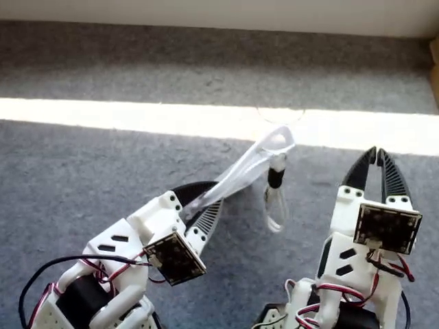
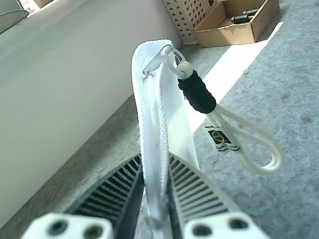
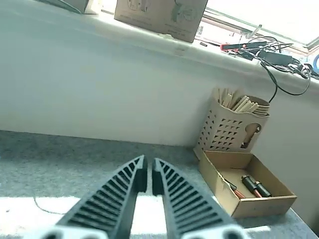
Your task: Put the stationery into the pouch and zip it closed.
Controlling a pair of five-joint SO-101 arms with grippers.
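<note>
You work over a grey carpet (image 1: 82,164) that covers the whole floor. A bright band of sunlight (image 1: 123,113) runs across it from side to side, and the carpet beyond the band lies in shade up to the foot of a plain white wall (image 3: 99,89). A ledge (image 3: 124,30) tops that wall. On it you have a closed cardboard box (image 3: 159,15) and, further along, a tangle of dark cables (image 3: 279,62). Against the wall on the floor stands a beige perforated basket (image 3: 229,132) holding wooden sticks (image 3: 241,103). Just beside it lies a shallow open carton (image 3: 264,204) with a few small dark cylinders (image 3: 251,185) inside.
</note>
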